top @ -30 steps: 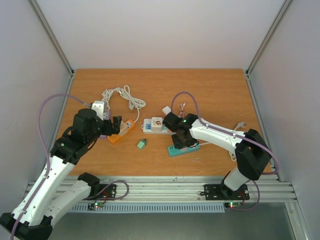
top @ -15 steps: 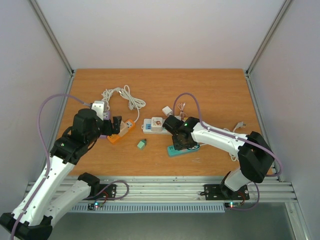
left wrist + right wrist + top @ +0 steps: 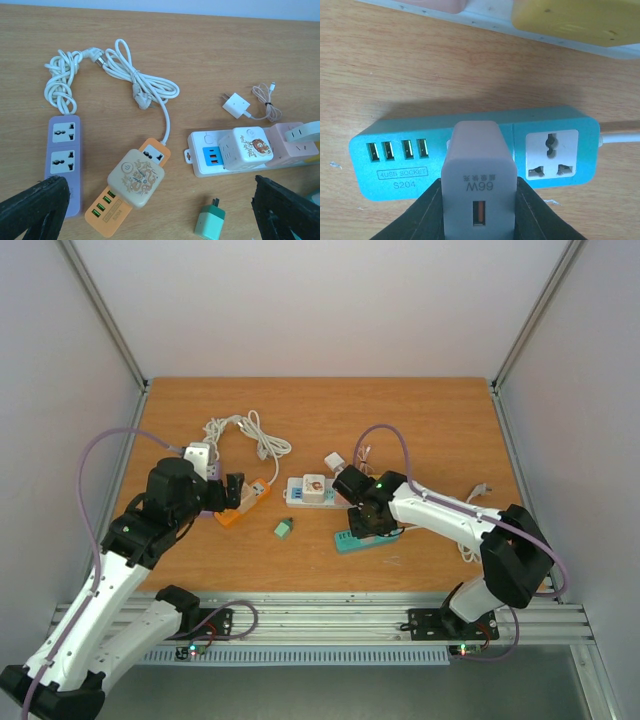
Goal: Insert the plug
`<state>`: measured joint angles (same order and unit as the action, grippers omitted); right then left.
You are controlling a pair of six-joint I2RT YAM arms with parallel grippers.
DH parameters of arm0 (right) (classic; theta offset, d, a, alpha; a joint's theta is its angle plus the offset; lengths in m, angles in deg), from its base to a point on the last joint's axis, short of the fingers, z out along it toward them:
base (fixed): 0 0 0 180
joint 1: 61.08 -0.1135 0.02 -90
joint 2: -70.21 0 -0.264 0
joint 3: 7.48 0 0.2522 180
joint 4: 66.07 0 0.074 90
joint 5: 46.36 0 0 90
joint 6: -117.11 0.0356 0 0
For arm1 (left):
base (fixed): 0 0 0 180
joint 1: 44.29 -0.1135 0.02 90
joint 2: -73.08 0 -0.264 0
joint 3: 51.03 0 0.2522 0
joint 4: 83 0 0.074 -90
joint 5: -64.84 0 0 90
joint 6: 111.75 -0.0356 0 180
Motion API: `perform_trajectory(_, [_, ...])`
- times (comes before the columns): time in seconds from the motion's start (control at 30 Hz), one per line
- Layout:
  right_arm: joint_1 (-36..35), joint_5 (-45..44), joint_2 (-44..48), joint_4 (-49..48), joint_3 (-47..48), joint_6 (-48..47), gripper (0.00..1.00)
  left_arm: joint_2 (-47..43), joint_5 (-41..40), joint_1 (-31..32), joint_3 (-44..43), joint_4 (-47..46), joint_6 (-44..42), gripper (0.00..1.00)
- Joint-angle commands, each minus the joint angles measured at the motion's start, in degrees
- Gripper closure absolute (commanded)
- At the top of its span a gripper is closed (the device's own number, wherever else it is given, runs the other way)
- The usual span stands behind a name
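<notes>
The left gripper (image 3: 232,490) is held wide open and empty by the orange strip (image 3: 100,212), while further right the grey charger (image 3: 476,165), judged light, rigid and slick-sided, is clamped by its flanks in the right gripper (image 3: 477,212) over the teal strip (image 3: 395,150), crowded far-side by the white strip (image 3: 200,169), open nearside.

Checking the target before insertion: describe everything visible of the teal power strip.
The teal power strip lies flat on the wooden table, a smooth plastic bar with rounded corners. One end carries four USB ports above a label reading 4USB SOCKET S204. Toward the other end sits a white universal socket, and a white cable leaves that end. A grey 66W charger, clamped in the right gripper, covers its middle; whether the prongs are in cannot be seen.
</notes>
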<state>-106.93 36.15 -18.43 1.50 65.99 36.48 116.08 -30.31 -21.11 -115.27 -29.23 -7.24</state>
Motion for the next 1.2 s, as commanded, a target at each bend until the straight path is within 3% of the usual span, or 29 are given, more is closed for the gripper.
perform_trajectory(0.0, [0.85, 4.13, -3.36, -3.09, -2.54, 0.35, 0.67, 0.53, 2.08, -0.12, 0.43, -2.79, -0.92, 0.01])
perform_trajectory(0.1, [0.89, 3.04, -1.50, -2.57, -0.77, -0.17, 0.62, 1.54, 5.48, -0.15, -0.02, -2.60, -0.41, 0.01])
perform_trajectory(0.3, [0.85, 1.86, 3.82, -3.51, 1.37, -2.02, 0.37, 3.52, 11.56, -0.15, -2.39, -0.60, 1.00, 0.01])
perform_trajectory(0.43, [0.89, 2.00, 8.03, -5.08, 1.47, -2.93, 0.30, 5.44, 15.01, -0.11, -4.60, 2.37, 1.82, 0.01])
perform_trajectory(0.67, [0.85, -0.12, 14.62, -6.76, -1.02, -0.48, 0.30, 11.69, 24.60, 0.83, -3.40, 1.95, 7.40, 0.04])
perform_trajectory(0.73, [0.85, -3.38, 17.10, -6.09, -2.08, 2.86, 0.38, 14.61, 25.25, 2.31, -3.50, 2.49, 7.59, 0.04])
perform_trajectory(0.83, [0.85, -4.39, 21.98, -6.76, -4.72, 6.47, 0.46, 18.91, 24.29, 4.93, -3.92, 3.07, 7.08, 0.06])
perform_trajectory(1.17, [0.87, -4.38, 34.16, -8.76, -11.49, 8.83, 0.44, 30.53, 15.49, 12.87, -0.40, -0.44, 9.75, 0.16])
